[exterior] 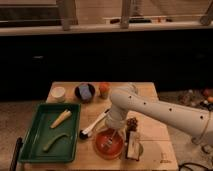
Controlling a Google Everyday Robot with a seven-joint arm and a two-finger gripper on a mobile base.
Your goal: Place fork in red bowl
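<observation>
The gripper (114,132) hangs just over the far rim of the red bowl (120,149), at the near side of the table (156,150). Whether it is grasping or has let go, I cannot tell. The fork (106,144) seems to lie inside the bowl. The placing looks almost finished. The next move calls for a straight lift clear.

Arm (160,112): thick white casing, smooth and rounded, bulbous joint at the left, small dark dots along its length. Gripper (114,134): pale, over the red bowl (97,145).
</observation>
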